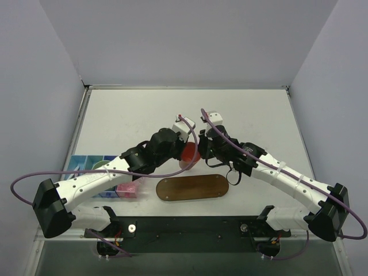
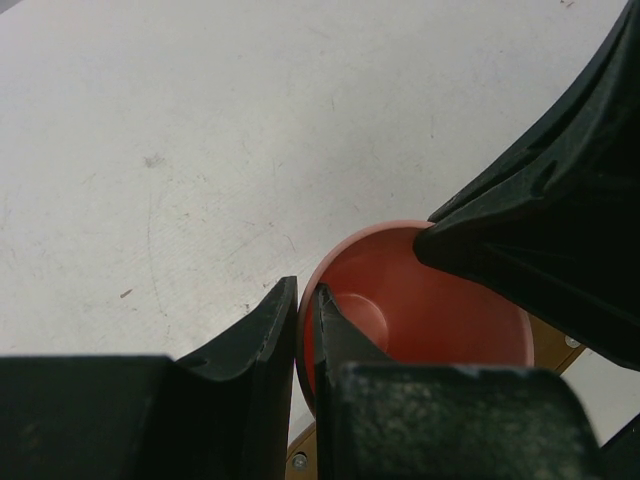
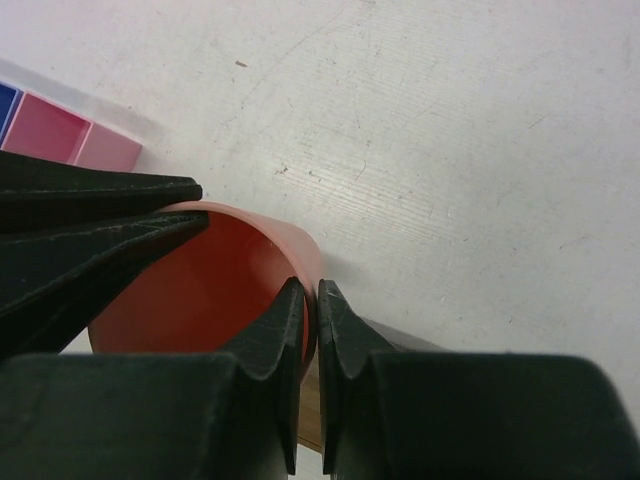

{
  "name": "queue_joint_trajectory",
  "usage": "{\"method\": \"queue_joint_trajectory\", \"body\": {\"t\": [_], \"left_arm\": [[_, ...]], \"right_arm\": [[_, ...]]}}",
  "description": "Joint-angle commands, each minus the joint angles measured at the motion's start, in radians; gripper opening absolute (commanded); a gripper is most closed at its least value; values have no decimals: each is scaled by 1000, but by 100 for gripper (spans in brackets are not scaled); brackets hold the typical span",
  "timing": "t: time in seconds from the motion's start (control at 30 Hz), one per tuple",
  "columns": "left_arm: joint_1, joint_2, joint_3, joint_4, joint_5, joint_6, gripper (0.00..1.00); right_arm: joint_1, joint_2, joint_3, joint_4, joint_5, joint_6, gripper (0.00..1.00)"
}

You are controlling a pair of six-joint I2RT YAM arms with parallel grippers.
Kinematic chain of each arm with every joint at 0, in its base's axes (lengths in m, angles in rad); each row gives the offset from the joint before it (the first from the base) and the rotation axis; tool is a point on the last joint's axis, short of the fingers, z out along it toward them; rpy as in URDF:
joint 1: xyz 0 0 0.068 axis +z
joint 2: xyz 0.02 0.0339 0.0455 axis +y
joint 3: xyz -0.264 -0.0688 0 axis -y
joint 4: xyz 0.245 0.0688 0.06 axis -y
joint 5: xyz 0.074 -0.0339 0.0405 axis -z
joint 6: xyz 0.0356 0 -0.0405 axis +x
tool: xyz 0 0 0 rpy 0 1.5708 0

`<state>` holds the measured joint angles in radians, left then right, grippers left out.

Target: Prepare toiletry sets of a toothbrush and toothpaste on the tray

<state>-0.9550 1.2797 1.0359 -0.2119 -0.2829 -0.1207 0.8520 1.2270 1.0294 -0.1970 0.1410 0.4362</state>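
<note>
Nearest us in the top view, the tray (image 1: pixel 192 188) lies flat on the table (image 1: pixel 247 115), just ahead of the arm bases, its long side running left to right. Nothing rests on its wood. To its left, partly under the left arm, sit the pink bin (image 1: pixel 129 188) and the blue bin (image 1: pixel 95 164).

Just past the tray's far edge we see a red cup (image 1: pixel 188 158), and both arms meet there. The left gripper (image 2: pixel 305 295) is clamped on the cup's rim, one finger inside the wall and the other outside. The right gripper (image 3: pixel 311 292) pinches the opposite side of the rim in the same way, its fingers nearly together with only the thin wall between them. Each wrist camera also shows the other gripper's dark fingers at the cup's mouth.

The cup opens upward, and its inside looks bare in the left wrist view. A sliver of the tray shows beneath the cup there. We cannot tell whether the cup stands on the table or hangs above it.

Beyond the cup, the white tabletop runs on to the back wall.
</note>
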Motion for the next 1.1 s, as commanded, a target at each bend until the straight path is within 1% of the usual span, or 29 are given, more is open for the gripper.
{"method": "queue_joint_trajectory", "body": {"t": [0.0, 0.1, 0.13, 0.17, 0.27, 0.3, 0.4, 0.53, 0.6, 0.7, 0.73, 0.77, 0.83, 0.87, 0.93, 0.97, 1.07], "left_arm": [[-4, -51, 3, 71, -10, -8, 0], [-4, -62, -2, 78, 10, -7, 0], [-5, -65, -5, 83, 19, -7, 2], [-4, -71, -7, 88, 33, -7, 19], [-4, -92, -23, 111, 48, 1, 49], [-5, -98, -33, 126, 59, 13, 62], [-2, -134, -53, 173, 92, 55, 76], [5, -201, -103, 239, 113, 111, 84], [24, -233, -112, 250, 108, 116, 85], [119, -238, -96, 226, 106, 73, 86], [154, -232, -85, 217, 146, 52, 86], [235, -224, -71, 213, 168, 5, 86], [298, -223, -63, 213, 191, -32, 86], [335, -224, -62, 182, 194, -49, 86], [354, -232, -62, 178, 180, -48, 86], [355, -238, -63, 175, 156, -28, 86], [352, -244, -66, 174, 120, 6, 86]], "right_arm": [[-1, -3, -14, 7, 34, -10, 0], [-1, -27, -23, 8, 48, -16, 0], [-1, -35, -25, 10, 55, -22, 0], [-4, -43, -28, 10, 72, -28, 0], [-7, -83, -38, 7, 95, -59, 0], [-11, -102, -40, -2, 107, -76, 0], [-27, -147, -37, -47, 141, -99, 0], [-60, -211, -17, -131, 152, -137, 0], [-73, -248, -12, -189, 151, -143, 0], [-97, -288, -11, -266, 129, -137, 0], [-99, -296, -11, -284, 114, -133, 0], [-96, -300, -9, -303, 112, -128, 0], [-91, -307, -8, -369, 112, -113, 0], [-84, -307, -12, -386, 109, -102, 0], [-79, -317, -28, -415, 92, -67, 0], [-77, -331, -38, -417, 57, -53, 0], [-77, -365, -75, -430, 23, 4, 0]]}}
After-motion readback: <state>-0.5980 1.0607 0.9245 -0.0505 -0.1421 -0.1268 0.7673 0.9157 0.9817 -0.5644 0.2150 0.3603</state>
